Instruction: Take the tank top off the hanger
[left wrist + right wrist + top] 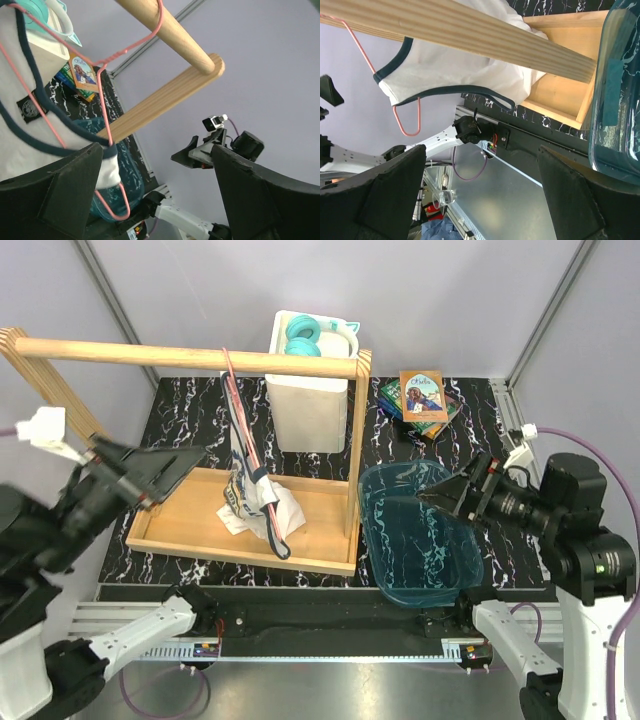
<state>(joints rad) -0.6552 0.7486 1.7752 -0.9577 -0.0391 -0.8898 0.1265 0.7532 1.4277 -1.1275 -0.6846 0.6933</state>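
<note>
A robot lab cell: grey panel walls (pixel 450 300) in aluminium framing (pixel 545 310) stand beyond the right gripper (pixel 428 495), a slotted mounting rail (pixel 330 650) on its near side.

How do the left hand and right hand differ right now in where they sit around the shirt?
The left hand hangs over the wooden tray's left edge, close to the shirt; the right hand hangs over the blue tub, farther off. The left hand has a clear line to the shirt; the right hand has the rack's wooden post between. Both are open, empty and pointed inward toward the shirt.
</note>
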